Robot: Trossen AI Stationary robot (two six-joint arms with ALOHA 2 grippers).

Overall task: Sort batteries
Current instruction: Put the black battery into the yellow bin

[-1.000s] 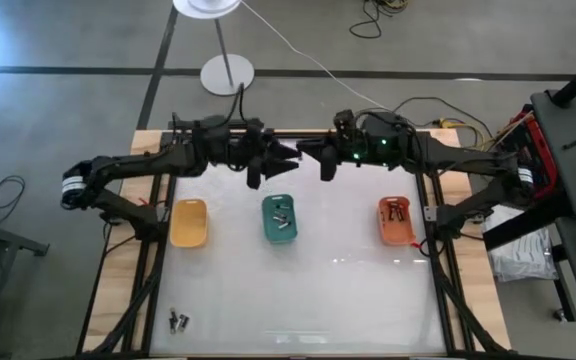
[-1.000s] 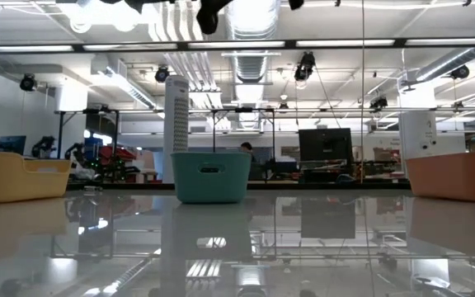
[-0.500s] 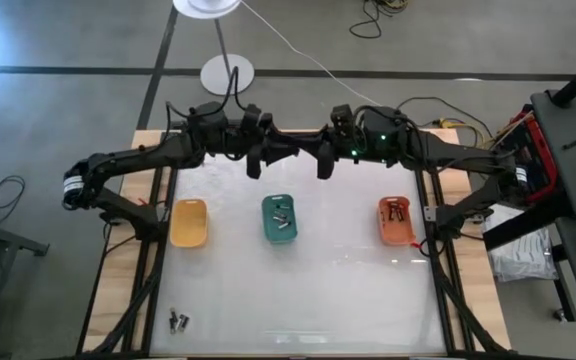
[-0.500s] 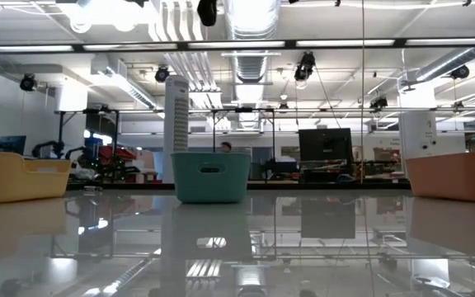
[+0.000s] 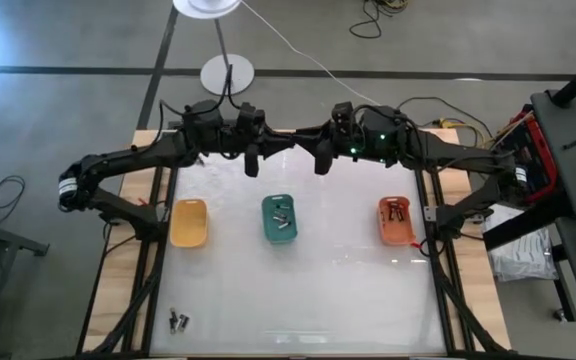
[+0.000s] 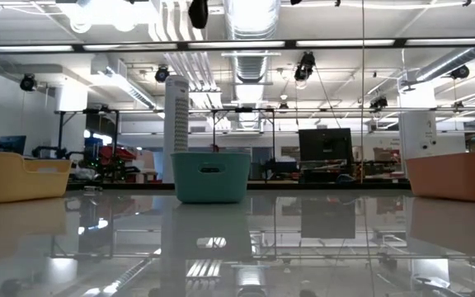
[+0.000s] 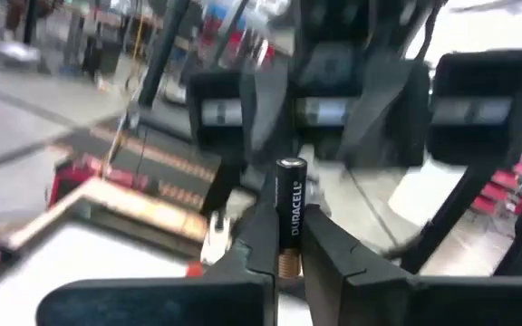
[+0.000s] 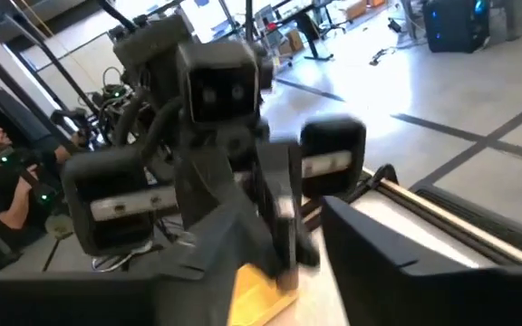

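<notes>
Some batteries already lay in the green tray [image 5: 280, 219] and the orange tray [image 5: 398, 220], the yellow tray [image 5: 188, 222] looked bare, and a few batteries [image 5: 178, 321] still waited near the counter's front left corner. The left pincer [image 7: 281, 237] — up over the back edge — was clamped on one black battery [image 7: 290, 214], its long way standing upright across the fingertips. The right pincer [image 5: 324, 160] hung close by with its fingers a little apart, holding nothing.

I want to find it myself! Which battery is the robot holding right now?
Look above the far edge of the white table, behind the teal tray, where the two dark arms meet. The left gripper is shut on one battery. It is black with a copper end, standing upright between the fingers, while the other batteries lie in trays or on the table.
</notes>
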